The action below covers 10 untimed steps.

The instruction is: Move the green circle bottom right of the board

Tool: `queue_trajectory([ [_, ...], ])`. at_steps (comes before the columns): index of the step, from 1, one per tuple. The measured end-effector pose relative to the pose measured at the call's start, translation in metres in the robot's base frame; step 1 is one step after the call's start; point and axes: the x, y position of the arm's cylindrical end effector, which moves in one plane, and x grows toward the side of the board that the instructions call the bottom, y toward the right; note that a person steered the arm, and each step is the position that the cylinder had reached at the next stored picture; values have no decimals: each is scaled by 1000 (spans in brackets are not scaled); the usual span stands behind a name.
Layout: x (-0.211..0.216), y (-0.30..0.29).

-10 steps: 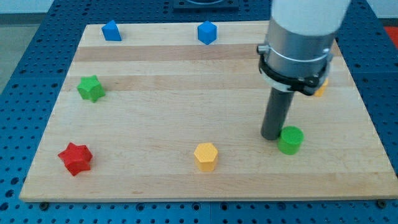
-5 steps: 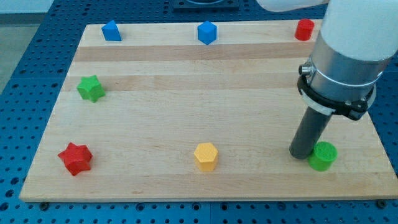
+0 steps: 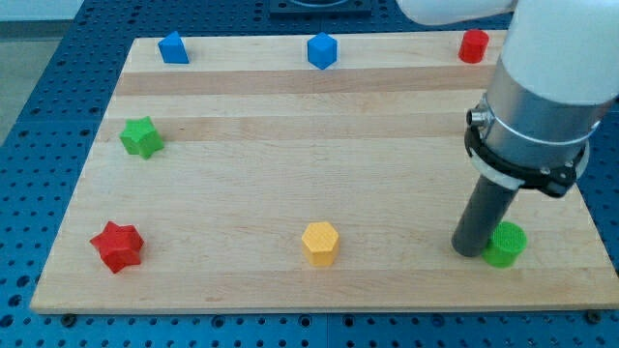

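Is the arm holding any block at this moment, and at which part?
Nothing is held. My tip only presses against the view's left side of the green circle.

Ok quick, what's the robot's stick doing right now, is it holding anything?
My tip: no gripper, so it holds nothing; it rests against the view's left side of the green circle, near the board's bottom right.

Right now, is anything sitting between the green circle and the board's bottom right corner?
Nothing visible is. My tip touches the green circle on its left side in the view, and only bare board lies between the circle and that corner. The yellow hexagon is far off to the view's left.
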Motion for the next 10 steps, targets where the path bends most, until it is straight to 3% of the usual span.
queue_trajectory([
  [10, 9, 31],
])
